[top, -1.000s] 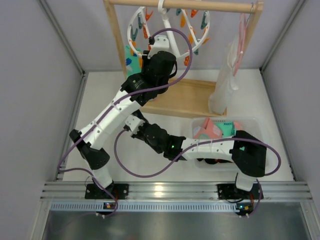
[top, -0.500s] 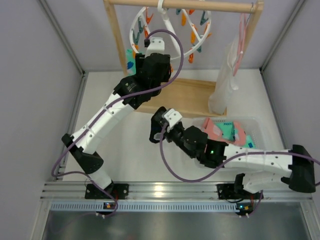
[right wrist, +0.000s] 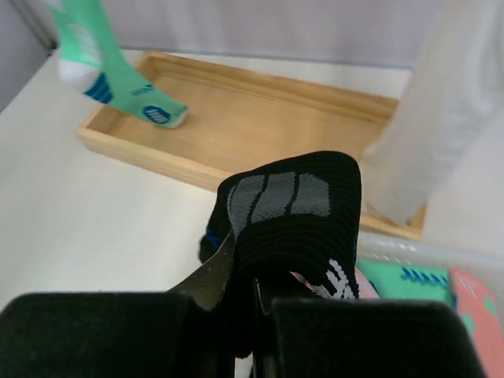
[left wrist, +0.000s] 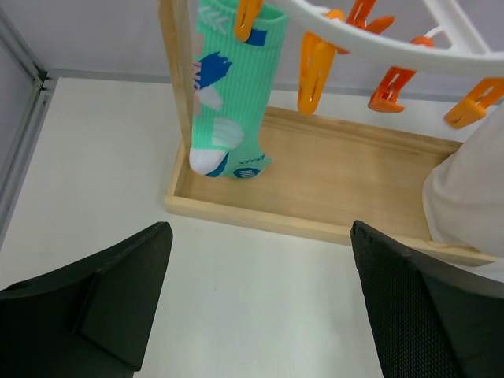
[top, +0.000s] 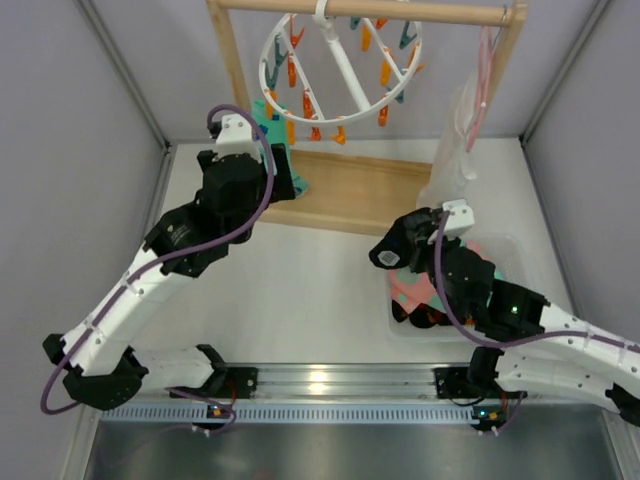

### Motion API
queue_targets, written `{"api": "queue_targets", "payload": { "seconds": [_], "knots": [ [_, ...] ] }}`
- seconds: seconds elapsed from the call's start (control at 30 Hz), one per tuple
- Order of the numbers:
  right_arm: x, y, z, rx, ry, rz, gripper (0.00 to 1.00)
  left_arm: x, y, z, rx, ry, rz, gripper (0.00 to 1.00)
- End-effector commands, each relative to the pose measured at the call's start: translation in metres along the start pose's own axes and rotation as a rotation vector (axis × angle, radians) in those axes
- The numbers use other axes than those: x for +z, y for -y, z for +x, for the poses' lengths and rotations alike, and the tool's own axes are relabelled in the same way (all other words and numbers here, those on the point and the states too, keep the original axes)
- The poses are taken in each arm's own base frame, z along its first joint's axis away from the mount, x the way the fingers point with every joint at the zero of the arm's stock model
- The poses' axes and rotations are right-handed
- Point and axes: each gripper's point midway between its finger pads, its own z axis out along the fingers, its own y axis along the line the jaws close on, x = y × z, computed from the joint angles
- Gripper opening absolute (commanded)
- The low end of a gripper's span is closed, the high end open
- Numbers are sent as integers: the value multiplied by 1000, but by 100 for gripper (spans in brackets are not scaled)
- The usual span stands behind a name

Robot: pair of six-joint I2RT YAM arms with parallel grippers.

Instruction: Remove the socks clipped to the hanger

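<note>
Left wrist view: my left gripper [left wrist: 260,315] stands wide. Its black fingers [left wrist: 102,291] sit at the frame's lower corners with nothing between them. Ahead of it and up to the left, a mint-green patterned fabric sock [left wrist: 228,94] hangs by an orange clothespin [left wrist: 248,16] from the round white plastic ring hanger [left wrist: 378,43]. The sock's toe reaches down into the shallow wooden tray base [left wrist: 354,181]. My fingers are well apart from the sock.

Right wrist view: my right gripper [right wrist: 252,291] is clamped on a black fabric sock with grey and white marks [right wrist: 299,213], which bunches up above the fingertips. Just below and right of the grip is the rim of a clear plastic bin [right wrist: 409,252]. A teal sock [right wrist: 402,279] and a pink sock [right wrist: 480,315] lie inside it. A long white bag [right wrist: 465,102] hangs farther right.

Top external view: the right gripper [top: 395,250] is at the bin's [top: 510,250] left edge. The left gripper [top: 285,178] is just below the hanger [top: 341,70].
</note>
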Motion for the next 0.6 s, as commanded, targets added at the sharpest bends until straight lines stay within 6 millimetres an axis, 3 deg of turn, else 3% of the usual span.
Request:
{"api": "queue_targets", "payload": {
  "seconds": [0.0,0.1,0.23,0.47,0.57],
  "knots": [
    [-13,60,29,76,-90,210,0,-11,-14,11,-39,3,-2,98],
    [-25,89,45,122,-130,310,0,-22,-28,13,-49,15,-8,99],
    [-44,123,47,188,-109,440,0,-24,-38,28,-17,-15,-30,99],
    [-50,147,56,213,-127,524,0,-27,-39,46,-11,-51,-1,98],
    [-39,141,63,212,-179,492,0,-27,-39,51,-1,-62,5,98]
  ]
}}
